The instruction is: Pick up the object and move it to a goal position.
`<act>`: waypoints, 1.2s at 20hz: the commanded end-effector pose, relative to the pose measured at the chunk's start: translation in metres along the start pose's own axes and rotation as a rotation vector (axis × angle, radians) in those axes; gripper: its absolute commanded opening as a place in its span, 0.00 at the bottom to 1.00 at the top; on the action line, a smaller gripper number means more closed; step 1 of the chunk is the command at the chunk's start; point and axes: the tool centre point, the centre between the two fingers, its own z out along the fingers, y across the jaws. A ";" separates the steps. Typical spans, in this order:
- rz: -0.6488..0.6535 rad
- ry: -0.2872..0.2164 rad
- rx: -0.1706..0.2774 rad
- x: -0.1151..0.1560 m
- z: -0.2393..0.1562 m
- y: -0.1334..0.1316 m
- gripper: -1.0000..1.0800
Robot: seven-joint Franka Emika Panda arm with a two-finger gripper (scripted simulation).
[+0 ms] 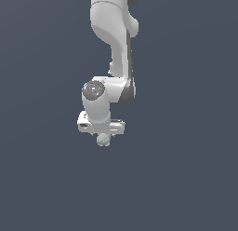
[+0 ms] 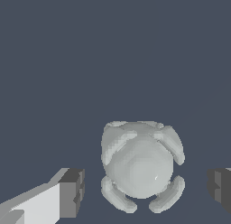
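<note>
The object (image 2: 140, 166) is a pale grey-white roundish blob with lumpy ridges around a smooth dome. In the wrist view it lies between my two dark finger pads (image 2: 72, 193), with a gap on each side, so my gripper (image 2: 146, 189) is open around it without touching. In the exterior view the object (image 1: 103, 140) peeks out just beneath the white gripper (image 1: 103, 133), which hangs straight down over it from the arm. The fingers themselves are mostly hidden there by the hand.
A plain dark grey-blue surface (image 1: 186, 179) fills both views. The white arm (image 1: 114, 44) rises behind the gripper toward the top of the exterior view. No other objects or goal marker show.
</note>
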 end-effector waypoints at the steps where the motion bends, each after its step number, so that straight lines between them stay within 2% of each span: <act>1: 0.000 -0.001 0.000 -0.001 0.013 0.000 0.96; 10: 0.000 0.000 0.000 0.000 0.039 0.000 0.96; 11: 0.000 0.000 0.000 0.000 0.039 0.000 0.00; 24: -0.001 0.000 0.000 -0.001 0.038 0.000 0.00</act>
